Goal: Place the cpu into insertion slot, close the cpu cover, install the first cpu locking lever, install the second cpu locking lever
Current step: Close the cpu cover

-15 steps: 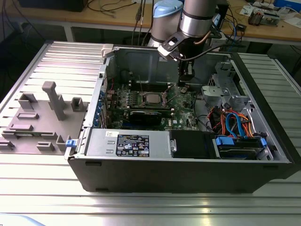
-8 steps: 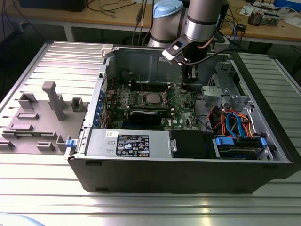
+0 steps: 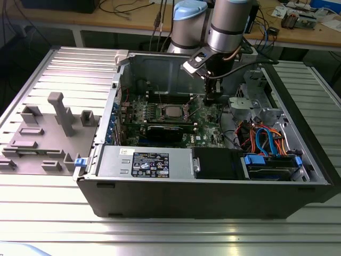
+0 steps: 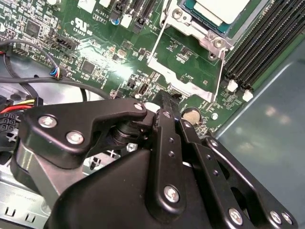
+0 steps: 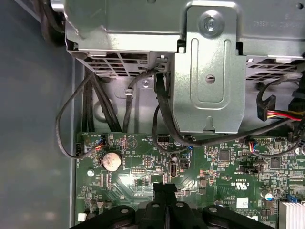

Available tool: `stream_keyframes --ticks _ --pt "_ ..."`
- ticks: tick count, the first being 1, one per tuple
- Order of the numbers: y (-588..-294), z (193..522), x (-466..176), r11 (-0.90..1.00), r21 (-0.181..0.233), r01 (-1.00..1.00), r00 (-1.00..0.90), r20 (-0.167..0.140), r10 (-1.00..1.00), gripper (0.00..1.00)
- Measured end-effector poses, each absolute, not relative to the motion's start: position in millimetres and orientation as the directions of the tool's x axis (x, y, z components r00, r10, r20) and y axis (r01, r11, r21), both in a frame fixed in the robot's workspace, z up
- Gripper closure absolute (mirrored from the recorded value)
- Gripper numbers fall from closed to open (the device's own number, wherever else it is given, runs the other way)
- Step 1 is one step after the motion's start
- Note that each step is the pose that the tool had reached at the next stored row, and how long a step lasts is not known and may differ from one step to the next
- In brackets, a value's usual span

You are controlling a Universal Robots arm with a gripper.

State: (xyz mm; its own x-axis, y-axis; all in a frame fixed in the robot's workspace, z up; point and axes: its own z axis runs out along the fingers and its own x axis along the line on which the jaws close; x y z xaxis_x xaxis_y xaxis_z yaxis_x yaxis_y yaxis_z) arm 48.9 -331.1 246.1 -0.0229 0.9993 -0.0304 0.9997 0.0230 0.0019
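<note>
The claw point(image 3: 211, 99), its fingers together, is hanging low over the motherboard's point(image 5: 214, 164) edge, near the seated cpu point(image 3: 171, 111).

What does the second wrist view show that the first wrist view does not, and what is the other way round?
Second wrist view: the cpu lying in its socket, black memory slots beside it, and two thin lever rods. First wrist view: a grey metal bracket, black cables beside it, and a finned heatsink. Both: the green motherboard, its round coin battery, and the shut pincer close to that battery.
</note>
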Motion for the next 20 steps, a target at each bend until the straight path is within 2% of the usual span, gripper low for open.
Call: stream_keyframes --ticks 20 --pt "-331 241 29 0.023 0.002 1.0 -0.023 -0.03 0.999 0.89"
